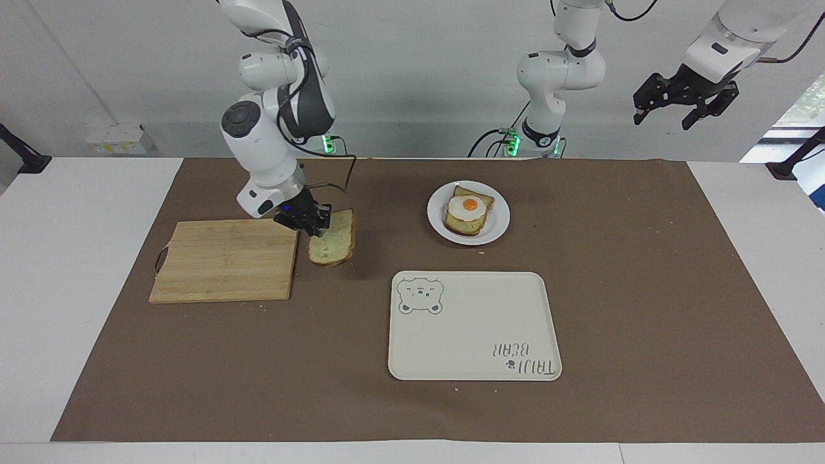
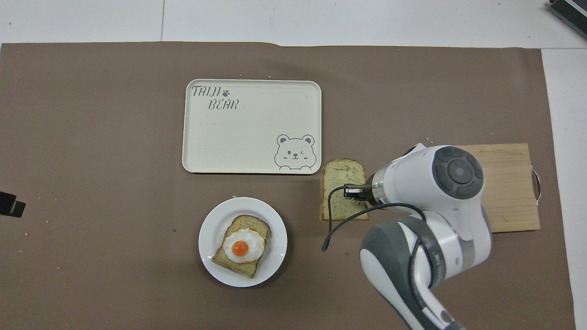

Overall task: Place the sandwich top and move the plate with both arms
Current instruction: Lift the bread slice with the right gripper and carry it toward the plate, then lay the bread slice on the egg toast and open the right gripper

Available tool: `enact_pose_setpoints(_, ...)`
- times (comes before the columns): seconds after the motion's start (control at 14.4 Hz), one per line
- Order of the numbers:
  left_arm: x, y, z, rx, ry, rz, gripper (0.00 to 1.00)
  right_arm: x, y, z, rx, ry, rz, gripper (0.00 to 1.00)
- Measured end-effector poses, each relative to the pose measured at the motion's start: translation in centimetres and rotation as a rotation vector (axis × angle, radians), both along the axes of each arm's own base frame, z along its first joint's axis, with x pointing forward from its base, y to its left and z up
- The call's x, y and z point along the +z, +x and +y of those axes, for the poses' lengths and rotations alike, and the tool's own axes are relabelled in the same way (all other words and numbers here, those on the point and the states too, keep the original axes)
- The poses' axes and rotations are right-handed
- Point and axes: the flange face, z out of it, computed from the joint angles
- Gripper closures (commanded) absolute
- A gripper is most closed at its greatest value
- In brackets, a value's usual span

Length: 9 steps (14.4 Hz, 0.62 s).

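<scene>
The sandwich top [image 1: 332, 245] [image 2: 344, 190], a pale slice with a brown crust, hangs tilted in the air over the brown mat between the cutting board and the plate. My right gripper [image 1: 316, 223] [image 2: 354, 192] is shut on one edge of it. The small white plate [image 1: 496, 229] [image 2: 213, 219] stands on the mat close to the robots and carries a bread slice with a fried egg [image 1: 466, 210] [image 2: 241, 245]. My left gripper [image 1: 684, 103] waits open, raised high off the left arm's end of the table; only its tip [image 2: 10, 205] shows in the overhead view.
A wooden cutting board [image 1: 225, 260] [image 2: 511, 183] lies bare at the right arm's end. A cream tray with a bear drawing [image 1: 473, 325] [image 2: 251, 126] lies farther from the robots than the plate. Crumbs dot the brown mat [image 1: 644, 290].
</scene>
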Motion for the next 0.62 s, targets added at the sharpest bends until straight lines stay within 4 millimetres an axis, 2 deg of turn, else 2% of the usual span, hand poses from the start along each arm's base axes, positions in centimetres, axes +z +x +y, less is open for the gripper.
enact_pose_setpoints(0.28, 0.0, 0.0, 0.0, 0.000, 0.000, 0.000, 0.00, -0.3, -5.0, 9.7, 0.000, -0.037, -0.041, 1.00)
enact_pose_setpoints(0.62, 0.0, 0.0, 0.0, 0.000, 0.000, 0.000, 0.00, -3.9, -11.2, 19.7, -0.094, -0.088, -0.063, 1.00)
